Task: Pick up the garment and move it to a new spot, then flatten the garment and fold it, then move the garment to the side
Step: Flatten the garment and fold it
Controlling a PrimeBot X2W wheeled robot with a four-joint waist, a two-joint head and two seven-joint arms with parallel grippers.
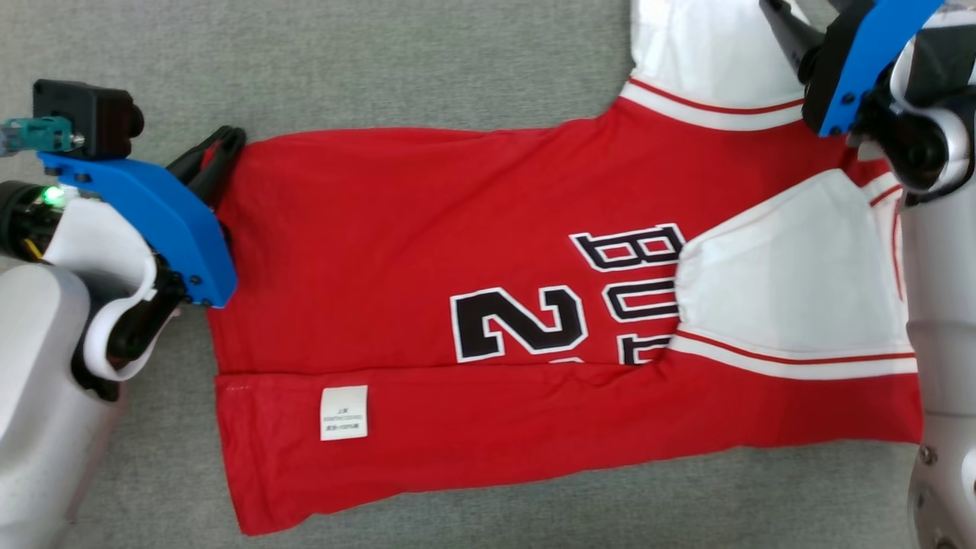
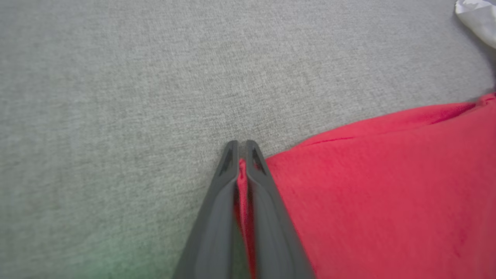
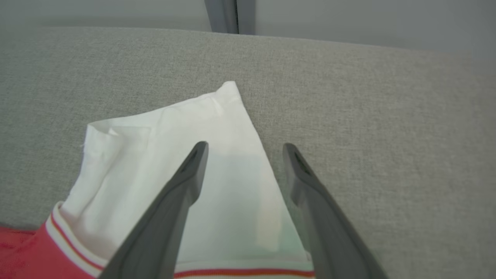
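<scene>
The garment (image 1: pixel 427 229) is a red jersey with white sleeves and black lettering, lying spread on the grey surface with its near edge folded over. My left gripper (image 1: pixel 223 143) is at the jersey's far left corner, shut on the red hem. In the left wrist view the red cloth (image 2: pixel 387 186) is pinched between the closed fingers of the left gripper (image 2: pixel 242 149). My right gripper (image 1: pixel 808 23) hovers open at the top right over the white sleeve (image 1: pixel 709 53). In the right wrist view the right gripper (image 3: pixel 244 155) straddles the right edge of the sleeve (image 3: pixel 155 155).
A grey fabric surface (image 1: pixel 381 61) lies under and around the jersey. A white care label (image 1: pixel 344 412) shows on the folded near strip. The surface's far edge and a grey wall (image 3: pixel 348 19) show in the right wrist view.
</scene>
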